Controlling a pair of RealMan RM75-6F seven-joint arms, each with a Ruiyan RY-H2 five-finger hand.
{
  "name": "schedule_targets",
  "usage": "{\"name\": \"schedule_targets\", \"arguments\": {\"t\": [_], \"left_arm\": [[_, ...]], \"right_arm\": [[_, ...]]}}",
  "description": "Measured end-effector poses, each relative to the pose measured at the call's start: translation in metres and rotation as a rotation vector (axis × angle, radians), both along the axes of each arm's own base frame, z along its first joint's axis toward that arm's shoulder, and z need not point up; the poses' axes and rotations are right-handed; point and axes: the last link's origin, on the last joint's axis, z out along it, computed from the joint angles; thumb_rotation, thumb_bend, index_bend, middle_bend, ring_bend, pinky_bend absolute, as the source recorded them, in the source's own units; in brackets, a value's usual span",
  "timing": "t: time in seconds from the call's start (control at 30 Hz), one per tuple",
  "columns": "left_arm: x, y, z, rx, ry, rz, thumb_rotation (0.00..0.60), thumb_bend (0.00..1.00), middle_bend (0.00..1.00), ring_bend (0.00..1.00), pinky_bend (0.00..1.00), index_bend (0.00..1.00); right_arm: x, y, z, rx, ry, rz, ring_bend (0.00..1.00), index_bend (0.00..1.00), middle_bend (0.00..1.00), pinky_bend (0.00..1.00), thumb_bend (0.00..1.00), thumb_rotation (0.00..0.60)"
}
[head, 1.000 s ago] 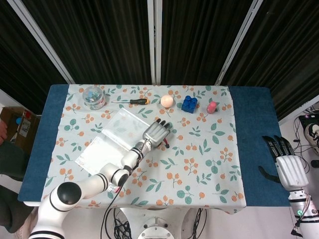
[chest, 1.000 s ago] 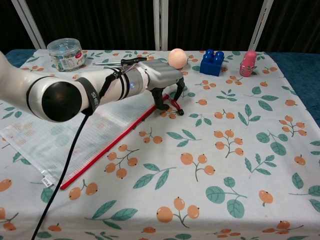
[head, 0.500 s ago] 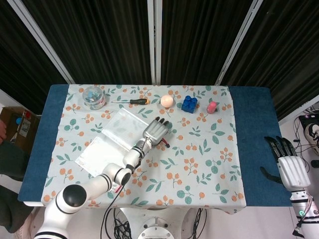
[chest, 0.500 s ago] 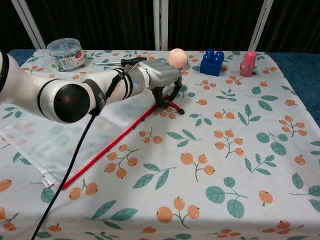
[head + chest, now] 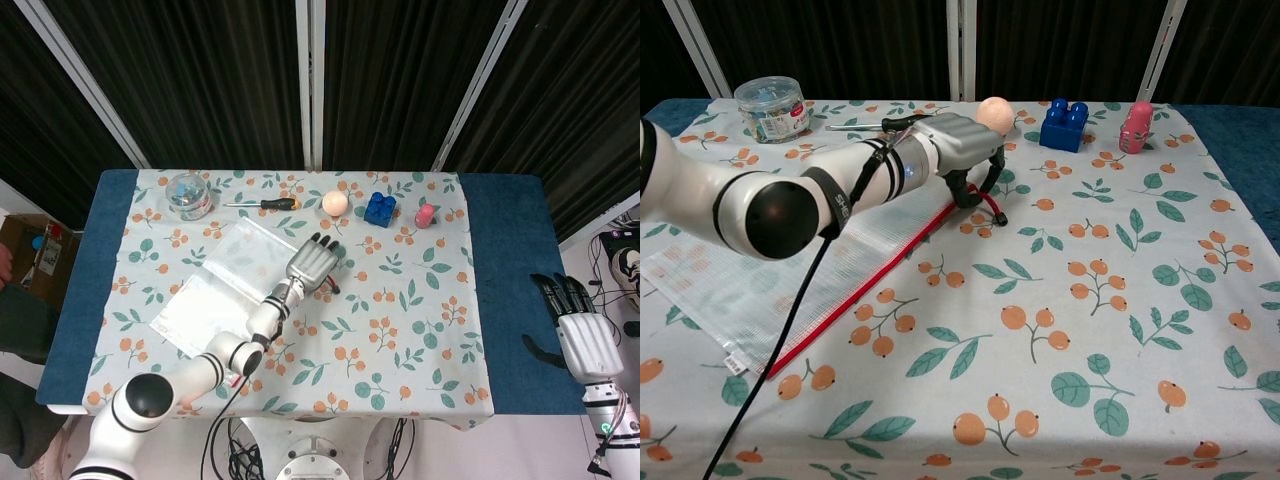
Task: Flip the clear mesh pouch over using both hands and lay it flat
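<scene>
Floral tablecloth (image 5: 400, 300); left hand (image 5: 962, 150) seemingly gripping pouch (image 5: 770, 270).

Left hand (image 5: 962, 152) over mesh pouch (image 5: 790, 265) (red-edged) corner, fingers curled.

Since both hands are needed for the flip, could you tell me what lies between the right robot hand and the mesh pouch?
In the head view, only bare floral cloth and blue table edge lie between the right robot hand and the mesh pouch.
</scene>
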Motion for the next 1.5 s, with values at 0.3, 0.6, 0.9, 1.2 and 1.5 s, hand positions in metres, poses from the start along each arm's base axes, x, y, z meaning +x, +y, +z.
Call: {"name": "schedule_targets", "arguments": {"t": [0.3,0.6,0.9,1.2,1.5], "left_arm": [[0.004,-0.022,0.032,0.116,-0.232,-0.033,0.600,0.48,0.35,0.25,0.28,0.69],[-0.004,-0.069,0.094,0.272,-0.462,-0.094,0.600,0.48,0.56,0.47,0.51,0.74],[-0.037,-0.115,0.143,0.444,-0.541,-0.115,0.600,0.48,0.73,0.64,0.66,0.76],[-0.054,-0.147,0.163,0.506,-0.550,-0.172,0.600,0.48,0.84,0.78,0.71,0.76],[-0.065,-0.180,0.169,0.476,-0.586,-0.186,0.600,0.47,0.89,0.83,0.71,0.76]], "right_arm": [[0.020,-0.015,0.004,0.017,-0.018,0.094,0.00,0.00,0.10,0.00,0.18,0.600],[0.067,-0.049,0.002,0.094,-0.037,0.285,0.00,0.00,0.10,0.00,0.18,0.600],[0.141,-0.095,-0.016,0.231,-0.029,0.490,0.00,0.02,0.10,0.00,0.18,0.600],[0.216,-0.129,-0.037,0.339,-0.032,0.623,0.00,0.05,0.10,0.00,0.18,0.600],[0.275,-0.154,-0.067,0.485,-0.049,0.648,0.00,0.12,0.12,0.00,0.18,0.600]]}}
